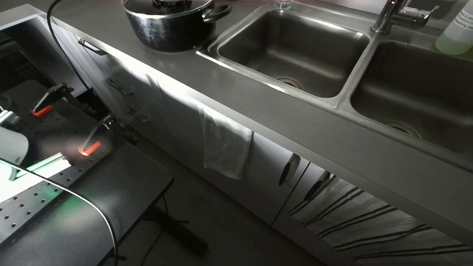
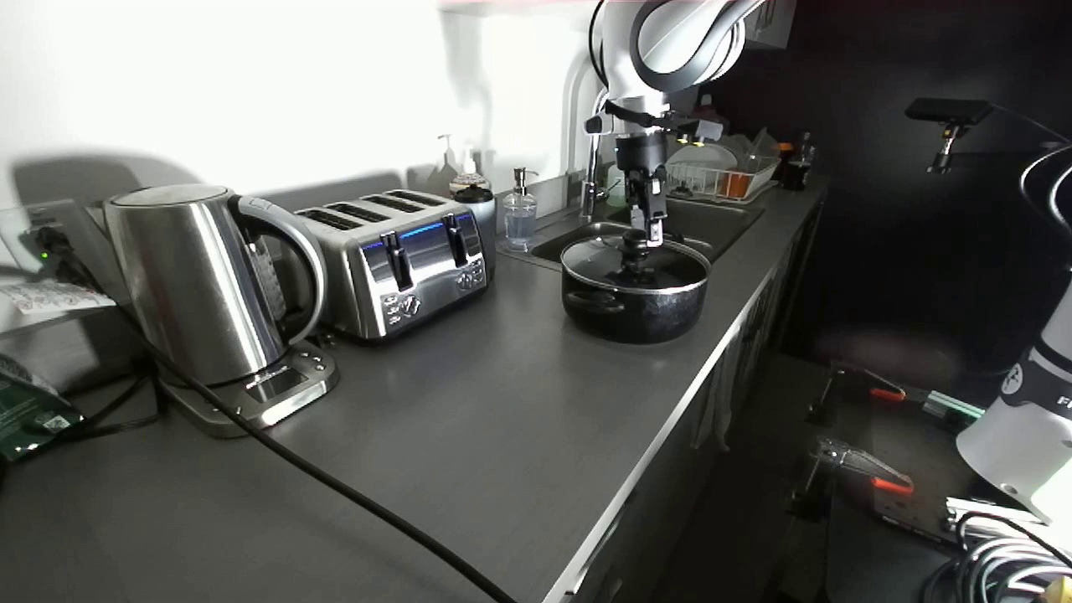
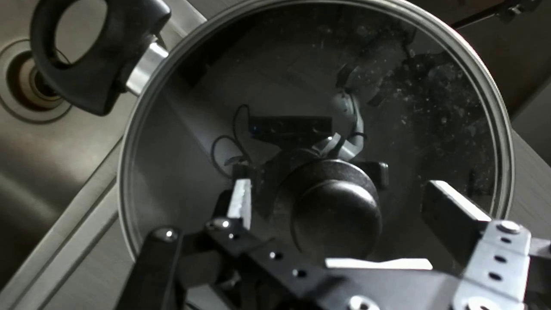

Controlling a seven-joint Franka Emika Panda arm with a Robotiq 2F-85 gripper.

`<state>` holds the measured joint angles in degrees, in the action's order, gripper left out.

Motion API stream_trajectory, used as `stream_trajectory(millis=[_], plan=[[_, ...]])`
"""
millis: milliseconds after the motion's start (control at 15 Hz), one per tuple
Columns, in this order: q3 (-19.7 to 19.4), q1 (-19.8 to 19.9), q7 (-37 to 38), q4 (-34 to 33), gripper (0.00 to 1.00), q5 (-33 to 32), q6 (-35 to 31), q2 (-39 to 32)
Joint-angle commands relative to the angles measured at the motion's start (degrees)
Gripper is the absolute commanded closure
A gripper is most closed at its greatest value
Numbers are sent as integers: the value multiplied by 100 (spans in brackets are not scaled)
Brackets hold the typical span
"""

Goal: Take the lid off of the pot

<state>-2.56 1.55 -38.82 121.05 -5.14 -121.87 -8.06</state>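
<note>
Hanging over the round glass lid point(image 3: 241, 64) with its metal rim, the black two-fingered tool point(image 3: 344, 200) stands wide: in the wrist view, one finger point(image 3: 239, 202) lies at nine o'clock of the lid's round black knob point(image 3: 338, 224) and the other at three, with a gap showing on either side. The lid rests on the round dark grey metal pot point(image 2: 634, 314), one black loop handle point(image 3: 120, 43) pointing to ten o'clock in the same view. The pot stands on the grey bench point(image 2: 461, 419), just beside the double-basin steel sink point(image 1: 354, 74), which lies toward three o'clock of it in an exterior view. Seen from the pot in an exterior view, the silver four-slot toaster point(image 2: 423, 260) sits at nine o'clock, the brushed-steel kettle point(image 2: 188, 276) farther out on that line, the clear soap dispenser point(image 2: 520, 219) at ten, and the white wire dish rack point(image 2: 703, 180) at one.
</note>
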Motion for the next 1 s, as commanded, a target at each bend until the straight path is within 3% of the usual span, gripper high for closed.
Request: stream_trajectory(millis=[0,133,200,267,667,733,933], plan=[[112,111,-243,-96,0,143,-102,-62],[123,113,-286,-86,0,148,-128,-59],[125,115,-303,-85,25,145,-131,-61],[127,118,-317,-84,26,146,-130,-60],[130,149,-404,-91,71,197,-109,-46],[131,153,-408,-87,76,202,-107,-37],[134,155,-448,-60,76,212,-106,-3]])
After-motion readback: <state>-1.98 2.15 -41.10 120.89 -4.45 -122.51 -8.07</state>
